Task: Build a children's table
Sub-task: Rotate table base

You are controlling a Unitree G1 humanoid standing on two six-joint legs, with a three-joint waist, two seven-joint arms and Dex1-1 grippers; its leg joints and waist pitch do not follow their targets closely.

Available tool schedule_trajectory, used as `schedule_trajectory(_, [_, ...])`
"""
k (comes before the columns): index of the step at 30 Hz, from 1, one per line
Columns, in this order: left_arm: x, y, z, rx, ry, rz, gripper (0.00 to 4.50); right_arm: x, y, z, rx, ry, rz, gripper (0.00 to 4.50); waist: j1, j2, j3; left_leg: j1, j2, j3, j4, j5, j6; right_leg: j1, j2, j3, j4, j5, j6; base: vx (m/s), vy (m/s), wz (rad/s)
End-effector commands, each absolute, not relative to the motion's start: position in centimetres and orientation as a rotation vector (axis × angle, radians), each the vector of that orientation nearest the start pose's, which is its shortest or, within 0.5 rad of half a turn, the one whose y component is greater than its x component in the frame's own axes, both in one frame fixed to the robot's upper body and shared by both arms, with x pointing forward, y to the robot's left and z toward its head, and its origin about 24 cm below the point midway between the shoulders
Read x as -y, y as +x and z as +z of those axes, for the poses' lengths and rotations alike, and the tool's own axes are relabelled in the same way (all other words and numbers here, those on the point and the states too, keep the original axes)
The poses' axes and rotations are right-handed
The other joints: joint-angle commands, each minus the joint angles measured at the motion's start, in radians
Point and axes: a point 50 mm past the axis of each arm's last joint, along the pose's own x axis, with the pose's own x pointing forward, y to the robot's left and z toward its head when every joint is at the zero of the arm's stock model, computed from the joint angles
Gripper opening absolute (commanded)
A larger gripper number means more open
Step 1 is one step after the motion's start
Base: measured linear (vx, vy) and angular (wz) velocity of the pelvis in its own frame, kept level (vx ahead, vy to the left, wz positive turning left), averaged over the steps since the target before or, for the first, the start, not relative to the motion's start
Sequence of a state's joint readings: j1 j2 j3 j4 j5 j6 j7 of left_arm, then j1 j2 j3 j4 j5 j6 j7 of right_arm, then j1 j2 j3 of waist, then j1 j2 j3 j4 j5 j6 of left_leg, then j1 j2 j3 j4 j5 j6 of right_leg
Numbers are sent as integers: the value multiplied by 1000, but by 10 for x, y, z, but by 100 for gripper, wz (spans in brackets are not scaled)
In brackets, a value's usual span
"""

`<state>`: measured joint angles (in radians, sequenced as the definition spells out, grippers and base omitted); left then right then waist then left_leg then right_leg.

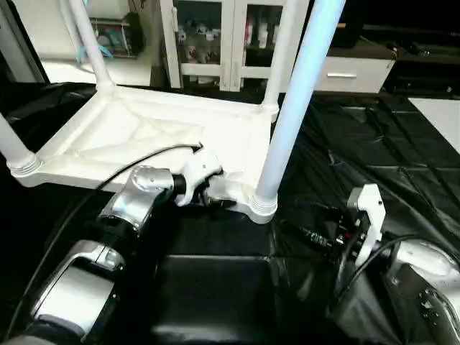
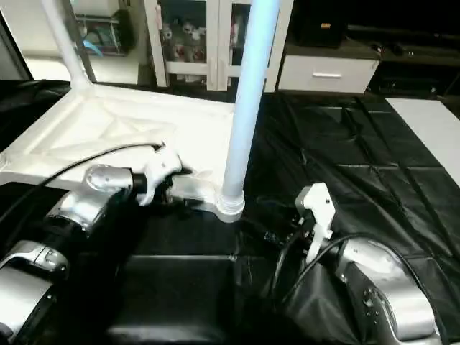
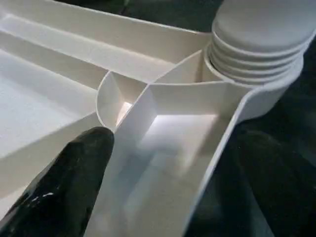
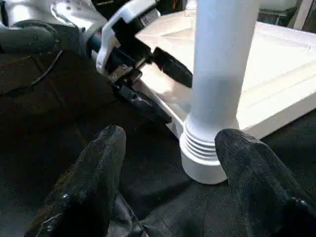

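Observation:
The children's table lies upside down on a black sheet, its white ribbed underside (image 1: 144, 133) facing up. Legs stand upright in its corner sockets. The near-right leg (image 1: 291, 115) rises from its socket (image 1: 262, 205); others stand at the far right (image 1: 284, 50), far left (image 1: 90, 39) and near left (image 1: 11, 147). My left gripper (image 1: 215, 194) is open at the tabletop's near rim, just left of that socket, with one finger (image 3: 69, 187) over the ribs and the other outside the rim. My right gripper (image 4: 177, 197) is open and empty, a little short of the near-right leg's base.
The black sheet (image 1: 374, 136) covers the floor around the table, wrinkled on the right. A glass-door cabinet (image 1: 215, 36) and a white drawer unit (image 1: 352, 72) stand behind. Cables run along both forearms.

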<state>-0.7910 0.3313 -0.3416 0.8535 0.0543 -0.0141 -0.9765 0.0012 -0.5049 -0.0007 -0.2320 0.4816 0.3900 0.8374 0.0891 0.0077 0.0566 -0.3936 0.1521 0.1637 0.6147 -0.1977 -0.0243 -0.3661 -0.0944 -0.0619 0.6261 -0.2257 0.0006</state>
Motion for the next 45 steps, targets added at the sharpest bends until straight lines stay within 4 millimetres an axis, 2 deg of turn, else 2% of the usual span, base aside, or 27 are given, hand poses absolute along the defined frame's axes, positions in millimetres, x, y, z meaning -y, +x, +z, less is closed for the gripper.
schedule_trajectory(1, [-125,351,62,-442,561,-1199,447,187,228,87,-181,15,923,318,1,8,-64,27,83,-31,-93,-179,35,29,-84,48,-71,15,-236,0,0,0])
schedule_trajectory(6, [-120,354,62,-423,543,-1205,447,191,226,86,-184,9,904,318,2,9,-65,30,88,-25,-96,-214,24,30,-83,48,-75,-11,-252,0,0,0])
schedule_trajectory(7, [-118,355,62,-417,533,-1193,431,191,225,86,-184,8,902,318,2,11,-65,32,89,-26,-96,-219,22,30,-84,48,-73,-8,-255,0,0,0])
schedule_trajectory(12, [-109,355,62,-409,478,-1219,386,193,224,87,-185,2,892,318,3,8,-61,34,90,-23,-100,-255,8,29,-85,51,-83,-78,-249,0,0,0])
schedule_trajectory(14, [-107,356,62,-407,473,-1225,386,194,223,87,-187,0,890,318,3,6,-62,34,91,-23,-99,-239,12,30,-86,51,-82,-63,-248,0,0,0])
schedule_trajectory(15, [-106,355,62,-412,476,-1233,367,195,223,87,-189,-3,890,318,3,6,-63,34,90,-23,-98,-229,17,29,-85,50,-81,-54,-249,0,0,0])
schedule_trajectory(19, [-106,353,57,-448,481,-1264,338,197,223,89,-196,-15,895,318,3,8,-65,32,90,-22,-97,-201,29,31,-84,50,-77,-4,-256,0,0,0])
schedule_trajectory(20, [-106,352,55,-478,504,-1293,338,197,222,89,-209,-31,914,318,2,19,-66,33,90,-23,-95,-194,33,32,-85,49,-75,20,-262,0,0,0])
schedule_trajectory(21, [-106,351,54,-485,512,-1301,329,197,221,89,-212,-34,919,318,0,14,-66,33,91,-23,-96,-196,36,33,-84,49,-77,24,-262,0,0,0])
schedule_trajectory(22, [-107,351,53,-504,533,-1315,321,197,221,89,-221,-46,938,318,-2,14,-66,31,90,-23,-95,-195,40,35,-84,49,-76,37,-266,0,0,0])
schedule_trajectory(23, [-109,350,53,-527,558,-1332,316,197,220,90,-230,-61,960,318,-3,20,-66,31,90,-23,-93,-193,45,36,-85,49,-75,46,-269,0,0,0])
schedule_trajectory(24, [-111,350,53,-542,572,-1341,306,197,220,90,-235,-70,974,318,-5,15,-66,29,89,-23,-93,-191,51,39,-87,49,-75,46,-271,0,0,0])
schedule_trajectory(25, [-111,350,53,-542,572,-1341,295,197,220,90,-235,-70,974,318,-5,15,-66,30,89,-23,-93,-190,54,38,-87,49,-76,45,-273,0,0,0])
schedule_trajectory(26, [-114,350,53,-556,587,-1342,285,198,221,90,-239,-84,981,318,-7,6,-65,29,89,-21,-92,-189,59,38,-87,49,-78,41,-274,0,0,0])
schedule_trajectory(27, [-116,351,53,-561,594,-1335,272,198,222,91,-237,-85,985,318,-7,-7,-65,31,89,-18,-91,-175,72,37,-87,49,-80,23,-278,0,0,0])
schedule_trajectory(29, [-121,353,54,-567,600,-1311,267,194,224,92,-228,-74,990,318,-3,2,-65,30,87,-19,-89,-162,78,37,-88,48,-78,5,-279,0,0,0])
schedule_trajectory(30, [-125,354,54,-571,611,-1298,250,191,224,92,-224,-71,993,318,-3,7,-64,31,89,-20,-90,-157,80,35,-88,48,-79,-3,-277,0,0,0])
schedule_trajectory(31, [-129,354,54,-585,639,-1291,238,188,225,92,-223,-70,1012,318,-4,1,-64,31,89,-20,-91,-159,79,36,-86,48,-79,-8,-276,0,0,0])
schedule_trajectory(35, [-134,354,55,-607,665,-1297,208,188,228,89,-231,-77,1032,318,-1,3,-65,34,93,-18,-92,-152,75,32,-86,48,-74,7,-282,0,0,0])
schedule_trajectory(37, [-137,355,59,-614,666,-1311,191,186,230,89,-233,-86,1049,318,-1,-6,-67,32,92,-17,-91,-135,82,34,-86,46,-71,27,-285,0,0,0])
schedule_trajectory(41, [-138,356,62,-610,703,-1323,156,185,233,89,-232,-97,1071,318,0,-5,-67,33,92,-15,-88,-118,92,32,-87,47,-68,48,-291,0,0,0])
schedule_trajectory(42, [-136,358,65,-591,727,-1325,152,184,235,90,-229,-102,1079,318,1,-9,-68,34,91,-14,-87,-115,96,32,-86,46,-68,54,-292,0,0,0])
schedule_trajectory(44, [-134,359,67,-573,742,-1325,147,183,236,91,-225,-102,1082,318,2,-7,-68,33,92,-14,-87,-98,102,33,-86,46,-64,79,-293,0,0,0])
schedule_trajectory(45, [-133,359,67,-567,745,-1337,120,182,237,91,-223,-100,1085,318,2,-7,-68,33,92,-14,-87,-98,102,33,-86,46,-64,79,-293,0,0,0])
